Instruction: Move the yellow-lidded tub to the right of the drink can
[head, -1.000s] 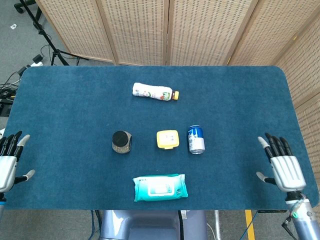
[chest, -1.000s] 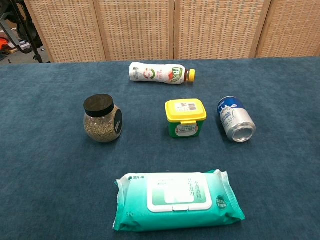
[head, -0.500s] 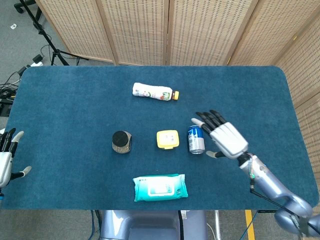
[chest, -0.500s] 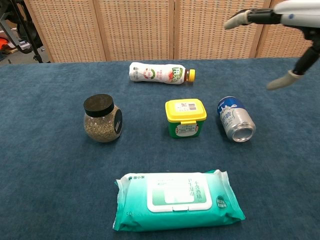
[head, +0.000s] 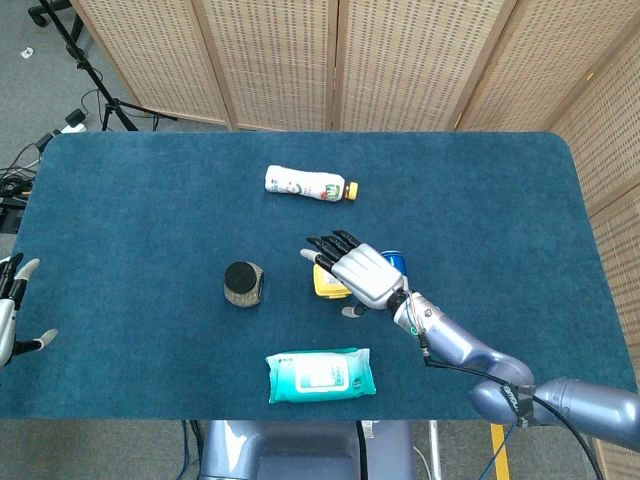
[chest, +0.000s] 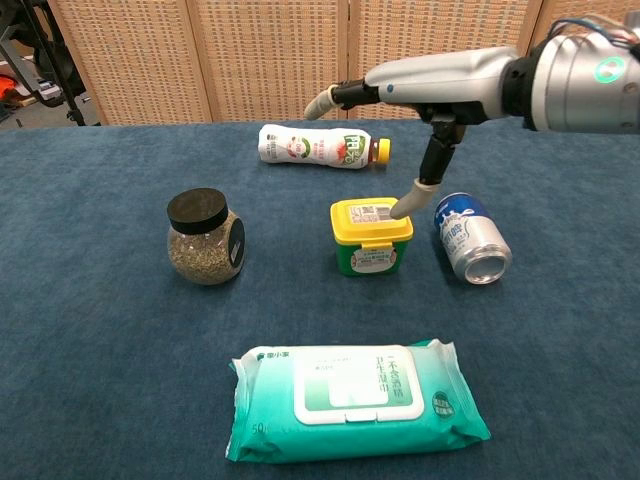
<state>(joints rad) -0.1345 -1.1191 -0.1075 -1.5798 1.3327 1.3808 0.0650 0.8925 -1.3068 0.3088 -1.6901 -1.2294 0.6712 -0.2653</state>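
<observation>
The yellow-lidded tub (chest: 371, 237) stands upright mid-table, just left of the blue drink can (chest: 472, 240), which lies on its side with its base towards me. My right hand (head: 358, 274) hovers over the tub with fingers spread and holds nothing. In the head view it hides part of the tub (head: 324, 286) and most of the can (head: 395, 260). From the chest view, the right hand (chest: 432, 80) hangs above, its thumb tip just over the lid's right edge. My left hand (head: 10, 312) is open at the table's left edge.
A black-lidded glass jar (chest: 205, 240) stands left of the tub. A white drink bottle (chest: 320, 145) lies on its side behind. A teal wipes pack (chest: 355, 398) lies near the front edge. Wicker screens stand behind the blue table (head: 130, 210).
My right hand has swung from the table's right edge leftwards, past the can, to above the tub. My left hand has slid a little further off the left edge.
</observation>
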